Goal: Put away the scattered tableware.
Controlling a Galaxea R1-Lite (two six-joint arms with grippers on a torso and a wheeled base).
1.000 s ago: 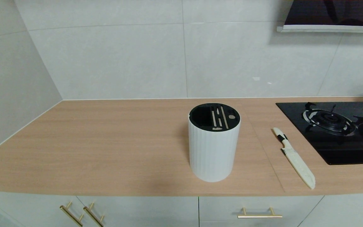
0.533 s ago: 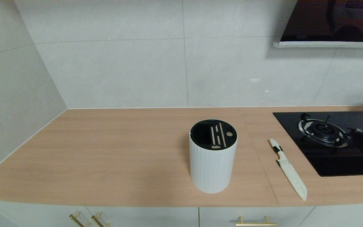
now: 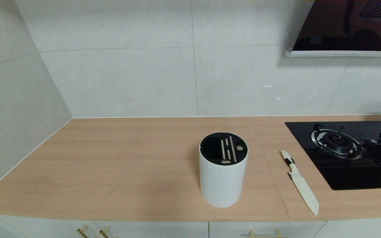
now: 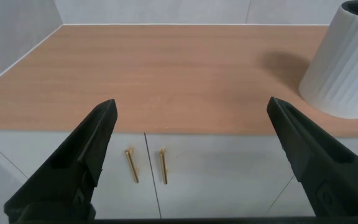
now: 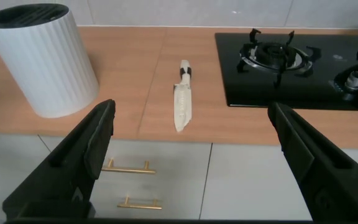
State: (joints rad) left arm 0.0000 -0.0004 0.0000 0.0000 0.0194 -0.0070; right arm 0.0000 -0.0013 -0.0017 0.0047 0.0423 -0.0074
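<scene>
White ribbed knife block (image 3: 223, 178) stands upright on the wood countertop (image 3: 127, 165). Its black top has one larger open compartment on the left and narrow slits plus a small round hole to the right of that. The knife (image 3: 299, 182), w/ cream speckled blade and cream handle w/ a black band, lies flat on the counter to the block's right, apart from it. Its handle points toward the tiled wall (image 3: 190, 66) behind the block, and its tip lies near the counter's front edge. A black gas hob (image 3: 342, 165) sits farther right of the block, beyond the knife, and a dark range hood (image 3: 349, 29) hangs up and right of the block. L gripper (image 4: 191, 107) hangs off the counter's front edge, on the block's near side and to its left. Its jaws are spread wide w/ nothing between them, and gold cabinet handles (image 4: 146, 165) show below. R gripper (image 5: 192, 110) hangs likewise before the counter front, to the block's right and roughly in line w/ the knife. Its jaws are also wide apart and hold nothing.
</scene>
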